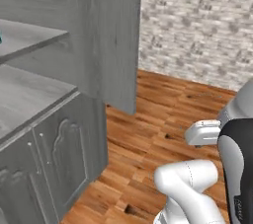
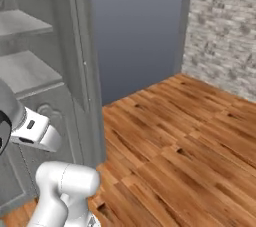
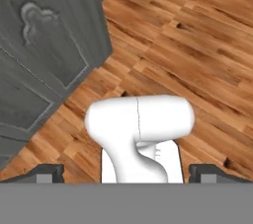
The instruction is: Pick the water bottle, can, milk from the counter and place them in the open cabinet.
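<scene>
The tool (image 3: 126, 172), jaws spread wide and empty, faces the wooden floor (image 3: 197, 45). The left base view catches a teal sliver on the open cabinet (image 1: 99, 30) shelf's left edge.

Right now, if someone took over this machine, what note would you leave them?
Fingers wide open, holding nothing, aimed down at the floor.
Cabinet stands open, ahead to the left. A teal sliver at its upper shelf's edge may be the bottle.
Done: can't confirm anything is shelved.
Left: check the shelves, then fetch whatever remains on the counter.
</scene>
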